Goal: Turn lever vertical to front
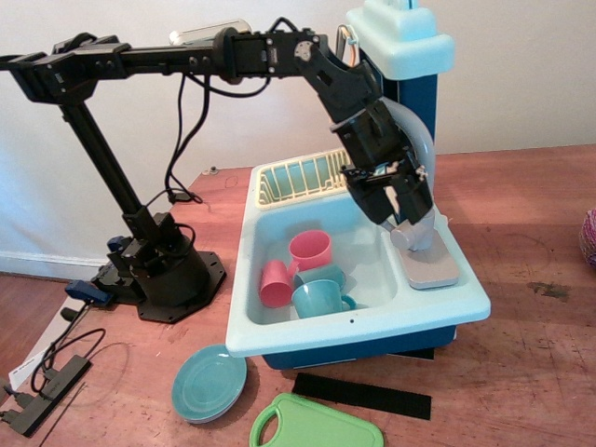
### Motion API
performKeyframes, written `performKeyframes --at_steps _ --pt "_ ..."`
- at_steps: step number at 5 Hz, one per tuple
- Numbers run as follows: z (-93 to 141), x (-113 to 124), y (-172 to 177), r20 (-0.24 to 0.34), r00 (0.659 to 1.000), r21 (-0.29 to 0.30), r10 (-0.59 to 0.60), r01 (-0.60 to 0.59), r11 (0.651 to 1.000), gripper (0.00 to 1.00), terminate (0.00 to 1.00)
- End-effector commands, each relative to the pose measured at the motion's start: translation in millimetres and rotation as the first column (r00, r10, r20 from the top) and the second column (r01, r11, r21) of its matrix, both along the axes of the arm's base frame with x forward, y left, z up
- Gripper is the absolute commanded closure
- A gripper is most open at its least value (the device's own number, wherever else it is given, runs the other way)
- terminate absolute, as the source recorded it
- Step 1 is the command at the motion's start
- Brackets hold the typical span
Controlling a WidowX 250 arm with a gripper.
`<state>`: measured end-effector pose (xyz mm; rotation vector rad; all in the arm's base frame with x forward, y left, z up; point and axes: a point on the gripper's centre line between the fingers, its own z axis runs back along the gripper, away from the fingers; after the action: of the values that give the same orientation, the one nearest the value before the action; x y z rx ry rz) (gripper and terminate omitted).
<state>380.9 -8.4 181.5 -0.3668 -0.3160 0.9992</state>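
Observation:
The grey toy tap stands on the right rim of the light blue toy sink (279,335). Its curved spout (421,140) rises behind my arm, and its flat base plate (430,271) lies on the rim. The lever (440,223) shows as a short grey stub jutting left from the base column (415,238). My black gripper (395,207) hangs just above and left of the column, over the sink's right edge. Its jaws stand apart, with nothing held. The gripper hides the top of the column.
Two pink cups (310,250) and a teal cup (319,300) sit in the sink basin. A yellow dish rack (303,182) is at the back. On the wooden table lie a teal plate (209,383), a green cutting board (315,426) and a black strip (363,395).

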Motion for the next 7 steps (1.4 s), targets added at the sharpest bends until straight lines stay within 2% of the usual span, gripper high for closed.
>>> performKeyframes --at_steps 1,2,3,4,5,6,7 --pt "-4 4 7 -0.005 1.000 -0.002 0.000 0.000 1.000 0.00 0.00" --pt "-12 -8 8 -0.036 0.999 0.004 -0.008 0.008 1.000 0.00 0.00" --pt "-22 -20 8 -0.036 0.999 -0.011 -0.008 0.008 1.000 0.00 0.00" --pt "-26 -47 12 -0.047 0.999 -0.008 0.005 -0.006 1.000 0.00 0.00" --pt "-33 -84 16 -0.058 0.998 -0.014 0.035 -0.036 0.999 0.00 0.00" --pt "-34 -132 17 -0.056 0.996 -0.011 0.068 -0.069 0.998 0.00 0.00" --pt "-29 -158 14 -0.051 0.995 0.001 0.084 -0.084 0.996 0.00 0.00"
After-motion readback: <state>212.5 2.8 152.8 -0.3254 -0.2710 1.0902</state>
